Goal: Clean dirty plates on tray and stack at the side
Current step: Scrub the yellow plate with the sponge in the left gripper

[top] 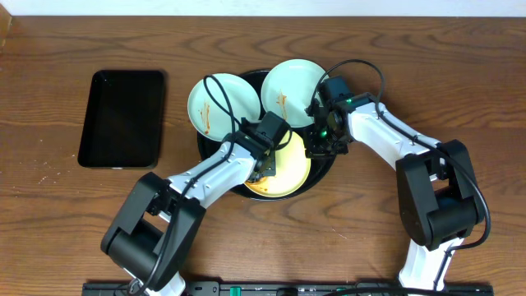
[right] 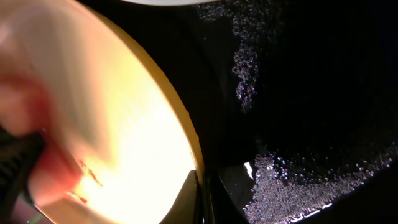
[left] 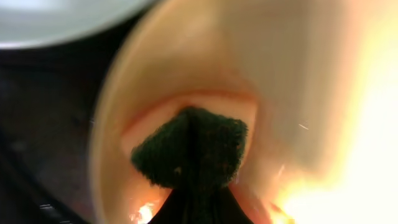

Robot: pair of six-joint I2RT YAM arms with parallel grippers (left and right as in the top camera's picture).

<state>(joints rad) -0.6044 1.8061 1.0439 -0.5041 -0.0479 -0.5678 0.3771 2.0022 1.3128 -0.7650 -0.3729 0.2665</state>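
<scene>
The table (top: pixel 460 74) bears the tray (top: pixel 199 146) at its middle. On the tray, two streaked blue-green plates (top: pixel 220 105) sit at its far edge and the yellow plate (top: pixel 294 168) at its near edge. The right gripper (right: pixel 203 198) pinches the yellow rim. The left gripper (top: pixel 265 171) clamps a dark sponge (left: pixel 193 149) onto that plate.

Brown wood-grain surface (top: pixel 66 238). 2 things directly on it: round black tray (top: pixel 316 173) at centre, smaller black rectangular tray (top: pixel 123 117) well apart.

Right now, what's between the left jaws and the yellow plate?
A dark green scrub pad, held by the left gripper with jaws shut and pressed against the yellow plate. The left wrist view shows it.
</scene>
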